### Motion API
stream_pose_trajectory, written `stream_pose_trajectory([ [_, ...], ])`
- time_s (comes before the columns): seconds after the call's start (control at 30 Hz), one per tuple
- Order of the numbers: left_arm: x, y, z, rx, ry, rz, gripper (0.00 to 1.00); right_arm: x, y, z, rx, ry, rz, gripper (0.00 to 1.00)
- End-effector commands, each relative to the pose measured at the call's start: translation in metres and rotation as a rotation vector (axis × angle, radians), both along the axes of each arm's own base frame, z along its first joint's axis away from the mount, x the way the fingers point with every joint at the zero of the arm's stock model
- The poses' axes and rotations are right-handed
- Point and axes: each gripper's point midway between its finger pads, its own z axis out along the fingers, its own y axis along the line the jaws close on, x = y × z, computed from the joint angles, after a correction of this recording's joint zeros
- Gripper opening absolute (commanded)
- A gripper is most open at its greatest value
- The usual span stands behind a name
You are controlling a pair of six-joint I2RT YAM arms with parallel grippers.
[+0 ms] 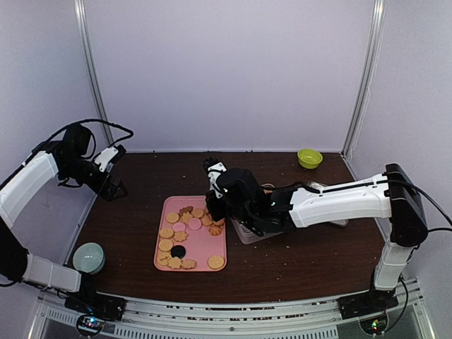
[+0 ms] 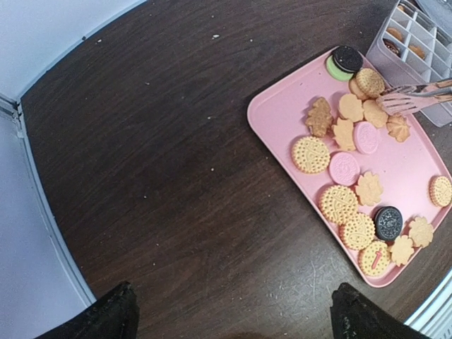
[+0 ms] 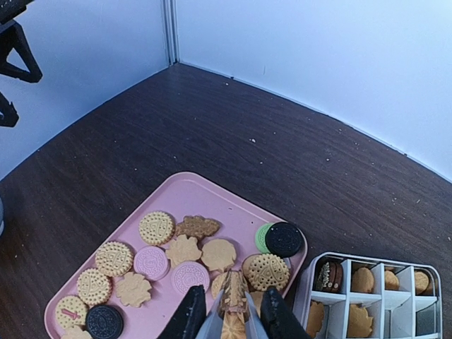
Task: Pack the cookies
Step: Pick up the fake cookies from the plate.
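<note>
Cookies [image 2: 344, 168] – golden rounds and flowers, a few pink or dark – lie scattered on a pink tray [image 2: 272, 116] on the dark tabletop [image 2: 155, 176]. The right end effector [image 3: 232, 318] grips metal tongs [image 2: 417, 99], their tips over cookies at the tray edge beside a divided box [image 3: 367, 258] holding several more. The left end effector [image 2: 236, 321] hangs wide and empty – well apart from the tray.

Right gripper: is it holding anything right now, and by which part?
Yes. The right gripper is shut on the metal tongs, squeezing their two arms behind the toothed tips, which reach over the pink tray.
</note>
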Motion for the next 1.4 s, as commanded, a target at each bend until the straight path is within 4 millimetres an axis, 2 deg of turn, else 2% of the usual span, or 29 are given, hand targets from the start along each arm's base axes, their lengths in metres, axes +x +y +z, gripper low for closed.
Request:
stream_pose_trajectory([
  [0.0,0.0,-0.01,0.009,-0.049,-0.046,-0.049,0.98,0.006,0.013,0.025,0.102,-0.02,0.006,0.27],
  [0.47,-0.003,-0.021,0.011,-0.106,-0.034,-0.091,0.98,0.016,0.017,0.004,0.049,-0.021,-0.006,0.35],
  [1.03,-0.007,-0.027,0.015,-0.138,-0.032,-0.116,0.98,0.024,0.016,0.006,-0.011,-0.075,-0.025,0.38],
  [1.37,-0.008,-0.03,0.015,-0.149,-0.024,-0.13,0.98,0.021,0.022,-0.026,-0.053,-0.017,0.001,0.37],
])
